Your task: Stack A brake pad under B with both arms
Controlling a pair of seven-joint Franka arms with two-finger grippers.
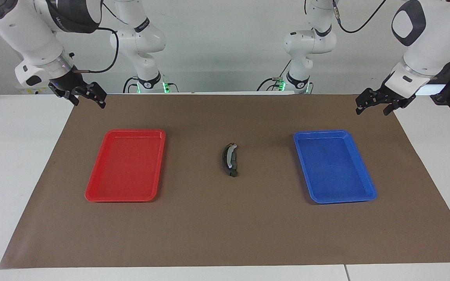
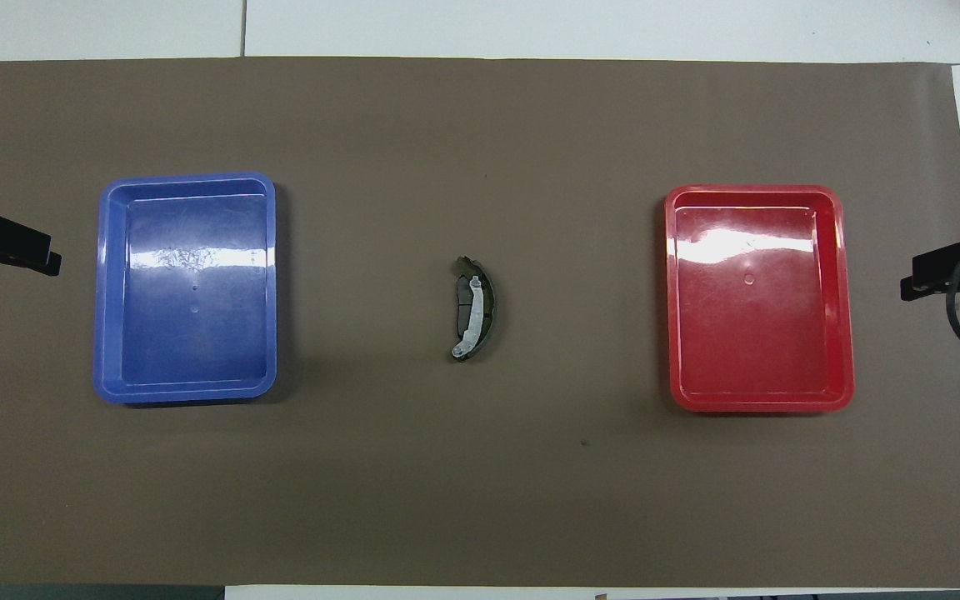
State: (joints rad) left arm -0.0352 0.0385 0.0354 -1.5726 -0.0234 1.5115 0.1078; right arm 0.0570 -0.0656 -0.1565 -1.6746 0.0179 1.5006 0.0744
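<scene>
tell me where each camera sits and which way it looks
Facing view: high across the table, facing the robots; both white arms, left end effector and right end effector show.
Overhead view: above the robots' end, looking steeply down; only end effector tips at its edges.
Shared: long crescent-shaped dark brake shoe between red plastic tray and blue plastic tray.

B [image 1: 231, 160] on short pad [image 2: 466, 302], mid-counter [image 1: 225, 234] between two trays: one tray [image 1: 125, 166] toward right arm's end, other tray [image 1: 334, 166] toward left arm's end

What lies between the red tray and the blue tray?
Both views show the crescent brake shoe on the brown mat, midway between red tray and blue tray.
</scene>
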